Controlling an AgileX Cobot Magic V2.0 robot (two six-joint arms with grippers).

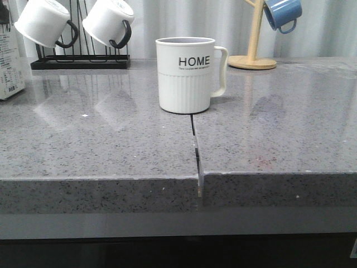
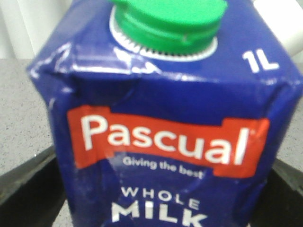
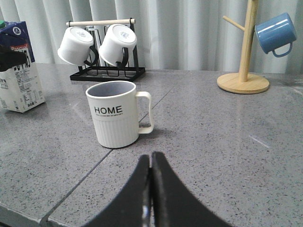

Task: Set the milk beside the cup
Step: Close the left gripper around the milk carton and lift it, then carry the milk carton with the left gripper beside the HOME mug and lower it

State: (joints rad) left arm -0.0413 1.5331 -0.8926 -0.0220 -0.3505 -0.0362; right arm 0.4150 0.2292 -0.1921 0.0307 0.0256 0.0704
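The milk (image 2: 161, 94) fills the left wrist view: dark blue top, green cap, red "Pascual" band, "WHOLE MILK". It stands at the far left of the counter (image 1: 8, 61), also seen in the right wrist view (image 3: 18, 71). My left gripper (image 2: 163, 189) is closing on it, with a black finger (image 2: 28, 184) on each side. The cup (image 1: 185, 75), off-white with "HOME" lettering, ribbing and its handle to the right, stands at the counter's middle, well right of the milk. My right gripper (image 3: 150, 158) is shut and empty, a short way in front of the cup (image 3: 116, 116).
A black rack (image 1: 81, 60) with two white black-handled mugs stands at the back left. A wooden mug tree (image 1: 254, 33) with a blue mug (image 1: 283, 14) stands at the back right. A seam (image 1: 195, 145) runs from the cup to the counter's front edge.
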